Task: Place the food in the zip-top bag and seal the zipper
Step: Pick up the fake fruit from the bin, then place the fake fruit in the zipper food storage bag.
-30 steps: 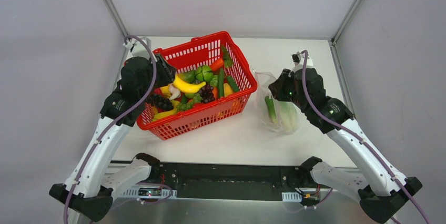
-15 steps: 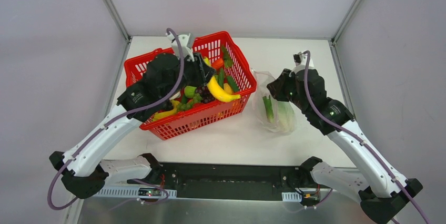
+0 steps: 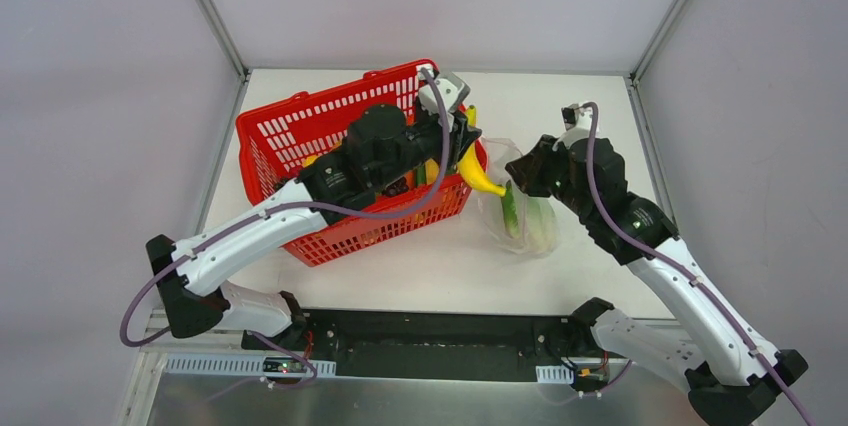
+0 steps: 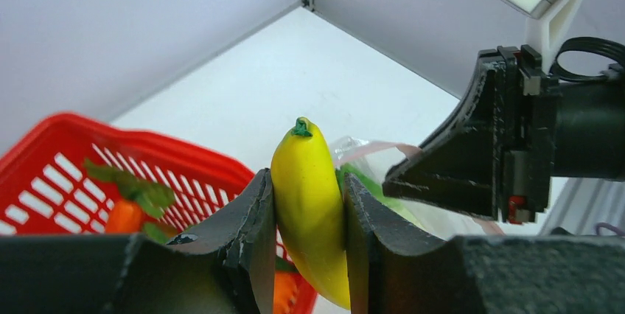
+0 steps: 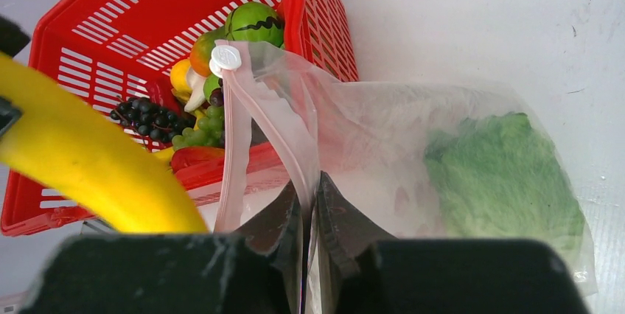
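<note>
- my left gripper (image 4: 307, 181) is clamped across the middle of a yellow banana (image 3: 476, 174), with both fingers pressed against its sides.
- in the wrist view the banana's long axis stands nearly upright, green stem tip pointing away from the gripper. from above, its lower end curves toward the zip-top bag (image 3: 535, 231), over the right rim of the red basket (image 3: 300, 136).
- my right gripper (image 5: 309, 196) is pinched closed on the bag's mouth edge. the pink zipper (image 5: 234, 144) runs up from the fingers to its white slider (image 5: 225, 57).
- the bag rests on the table (image 3: 600, 96) just right of the basket. inside are a leafy cabbage (image 5: 508, 174) and a long green piece (image 3: 511, 208) lying lengthwise toward the mouth.
</note>
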Tool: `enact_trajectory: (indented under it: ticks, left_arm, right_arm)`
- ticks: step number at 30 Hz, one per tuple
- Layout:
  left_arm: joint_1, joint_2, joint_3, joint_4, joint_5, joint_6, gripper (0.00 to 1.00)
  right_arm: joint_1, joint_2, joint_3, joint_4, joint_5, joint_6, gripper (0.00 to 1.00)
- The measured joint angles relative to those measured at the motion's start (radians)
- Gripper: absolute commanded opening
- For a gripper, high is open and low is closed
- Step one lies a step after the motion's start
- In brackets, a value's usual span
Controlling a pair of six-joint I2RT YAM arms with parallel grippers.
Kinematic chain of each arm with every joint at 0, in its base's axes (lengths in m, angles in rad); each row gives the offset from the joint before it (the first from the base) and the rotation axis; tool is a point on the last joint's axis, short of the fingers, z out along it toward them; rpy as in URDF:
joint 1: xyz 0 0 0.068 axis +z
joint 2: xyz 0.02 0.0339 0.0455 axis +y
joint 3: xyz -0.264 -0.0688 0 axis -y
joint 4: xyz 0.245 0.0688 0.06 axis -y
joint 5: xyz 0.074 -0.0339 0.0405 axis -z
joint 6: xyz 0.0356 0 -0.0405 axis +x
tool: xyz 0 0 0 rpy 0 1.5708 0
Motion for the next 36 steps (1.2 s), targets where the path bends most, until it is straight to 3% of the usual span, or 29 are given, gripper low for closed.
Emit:
enact_trajectory:
  ticks: [12,16,24,30,33,36]
  left_arm:
    - [-0.003,0.053,-0.159,0.406,0.233,0.133,0.12]
    - [-0.008,0.053,-0.194,0.444,0.282,0.143,0.14]
    - [-0.008,0.061,-0.195,0.443,0.322,0.191,0.28]
    - [-0.008,0.108,-0.195,0.414,0.322,0.196,0.54]
    - [-0.007,0.125,-0.195,0.395,0.323,0.187,0.77]
    - [-0.007,0.128,-0.195,0.394,0.318,0.183,0.86]
  right_arm:
    - [0.0,-0.025,-0.004,0.004,-0.006,0.019,0.12]
    - [0.0,-0.025,-0.004,0.004,-0.006,0.023,0.12]
    - [0.0,-0.025,-0.004,0.008,-0.006,0.028,0.12]
    - [0.0,-0.039,-0.004,0.009,-0.005,0.036,0.12]
    - [0.0,-0.047,-0.004,0.01,-0.004,0.039,0.12]
    - [0.0,-0.05,-0.004,0.005,-0.001,0.041,0.12]
